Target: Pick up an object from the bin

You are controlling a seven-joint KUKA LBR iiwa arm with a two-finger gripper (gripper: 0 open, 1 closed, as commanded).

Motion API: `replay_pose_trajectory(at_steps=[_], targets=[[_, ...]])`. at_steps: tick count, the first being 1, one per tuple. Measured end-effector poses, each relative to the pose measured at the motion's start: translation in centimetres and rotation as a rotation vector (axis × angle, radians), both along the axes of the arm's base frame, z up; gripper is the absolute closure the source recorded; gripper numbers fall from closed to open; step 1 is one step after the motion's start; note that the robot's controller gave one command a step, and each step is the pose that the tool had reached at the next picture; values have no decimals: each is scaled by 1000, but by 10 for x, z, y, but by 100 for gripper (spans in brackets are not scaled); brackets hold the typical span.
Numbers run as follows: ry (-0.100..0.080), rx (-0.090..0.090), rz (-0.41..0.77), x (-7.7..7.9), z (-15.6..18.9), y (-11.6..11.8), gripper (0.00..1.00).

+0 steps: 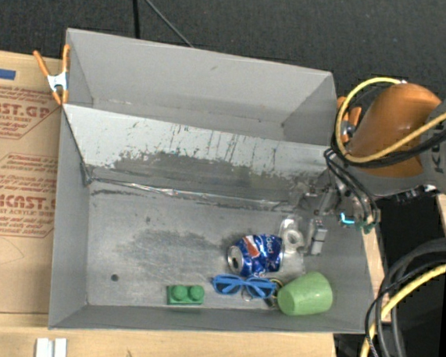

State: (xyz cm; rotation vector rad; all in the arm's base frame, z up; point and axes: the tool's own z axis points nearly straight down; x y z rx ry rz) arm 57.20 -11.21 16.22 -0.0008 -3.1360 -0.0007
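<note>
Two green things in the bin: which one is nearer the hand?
The round green cup, just below the hand; the flat studded green brick lies farther left.

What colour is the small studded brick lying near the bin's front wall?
The brick is green, shown best in the camera view.

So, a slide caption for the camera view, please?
Pincer by crushed blue drink can; blue plastic glasses, green plastic cup, green toy brick nearby.

Four things cluster at the lower right of the bin (pixel 147 237).
Can (pixel 255 254) lies just above the sunglasses (pixel 244 286), touching them. Cup (pixel 304 294) lies on its side, right of both. Brick (pixel 185 294) is left of the sunglasses, apart. Tool (pixel 304 235) is just up-right of the can.
</note>
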Motion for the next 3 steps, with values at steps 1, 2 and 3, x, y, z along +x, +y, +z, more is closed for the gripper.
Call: replay_pose_trajectory(at_steps=[1,2,3], targets=[[-24,3,199,-57,-89,38,0],[-21,0,194,-57,-87,35,100],[-14,-3,209,-85,76,25,100]])
